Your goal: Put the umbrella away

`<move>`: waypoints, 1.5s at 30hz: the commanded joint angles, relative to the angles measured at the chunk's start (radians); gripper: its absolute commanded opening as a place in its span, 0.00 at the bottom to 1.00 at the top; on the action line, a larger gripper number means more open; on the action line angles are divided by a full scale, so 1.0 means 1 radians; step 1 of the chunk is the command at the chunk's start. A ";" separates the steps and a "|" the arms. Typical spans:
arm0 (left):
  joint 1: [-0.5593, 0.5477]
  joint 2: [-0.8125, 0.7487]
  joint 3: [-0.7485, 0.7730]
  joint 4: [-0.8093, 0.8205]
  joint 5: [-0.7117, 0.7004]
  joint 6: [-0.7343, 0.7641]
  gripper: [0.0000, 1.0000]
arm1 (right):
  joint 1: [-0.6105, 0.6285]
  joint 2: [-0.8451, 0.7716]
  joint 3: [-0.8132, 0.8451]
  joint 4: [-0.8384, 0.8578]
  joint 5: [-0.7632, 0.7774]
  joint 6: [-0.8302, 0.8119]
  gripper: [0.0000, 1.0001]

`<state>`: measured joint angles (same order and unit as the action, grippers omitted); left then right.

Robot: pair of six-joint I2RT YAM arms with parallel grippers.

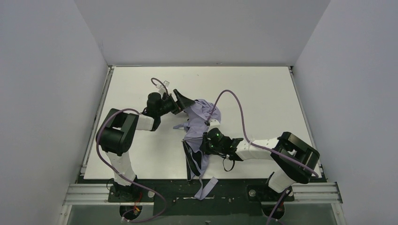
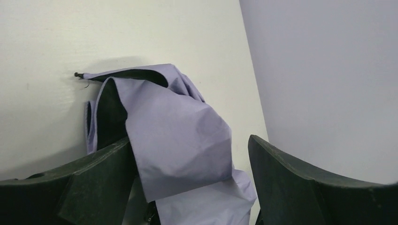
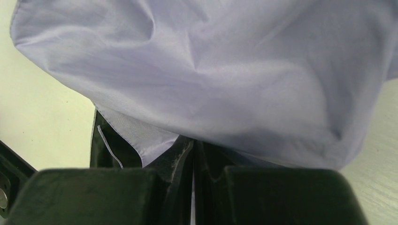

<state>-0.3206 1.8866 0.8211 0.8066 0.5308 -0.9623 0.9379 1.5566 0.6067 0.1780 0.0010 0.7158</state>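
The umbrella [image 1: 199, 122] lies collapsed mid-table as a crumpled heap of lavender fabric with black lining showing. A lavender strip [image 1: 206, 186] trails over the front edge. My left gripper [image 1: 187, 102] is open at the heap's far left end. In the left wrist view a fold of the umbrella [image 2: 178, 136] lies between its spread fingers [image 2: 94, 183], and a rib tip [image 2: 76, 74] pokes out on the table. My right gripper [image 1: 205, 143] is shut at the heap's middle. In the right wrist view the umbrella [image 3: 225, 70] drapes over the right gripper [image 3: 193, 146], a thin sliver of cloth pinched between its jaws.
The white table [image 1: 263, 89] is walled by grey panels on the left, back and right. Purple cables [image 1: 234, 101] arch over both arms. A black loop [image 1: 228, 165] hangs by the right arm. The black base rail [image 1: 234, 190] runs along the near edge.
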 commanded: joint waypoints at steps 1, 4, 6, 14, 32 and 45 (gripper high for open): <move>0.005 -0.040 0.008 0.157 0.036 -0.036 0.80 | -0.001 -0.009 -0.024 -0.123 0.069 -0.026 0.02; 0.004 -0.061 -0.022 0.194 0.029 -0.064 0.70 | -0.001 -0.005 -0.027 -0.122 0.070 -0.022 0.02; 0.004 -0.069 -0.034 0.215 0.034 -0.082 0.65 | -0.001 -0.002 -0.027 -0.120 0.070 -0.020 0.02; 0.003 -0.094 -0.050 0.235 0.072 -0.111 0.29 | -0.002 0.004 -0.027 -0.110 0.070 -0.012 0.02; -0.030 -0.485 0.151 -0.411 0.049 0.123 0.00 | -0.046 0.093 0.085 -0.028 0.132 -0.009 0.02; -0.187 -0.622 0.046 -0.499 -0.127 0.169 0.00 | -0.043 0.159 0.155 0.200 -0.048 0.025 0.06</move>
<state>-0.4583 1.2823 0.8860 0.2871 0.4690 -0.8188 0.8669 1.6993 0.7391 0.2516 0.0101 0.7189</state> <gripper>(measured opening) 0.004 0.063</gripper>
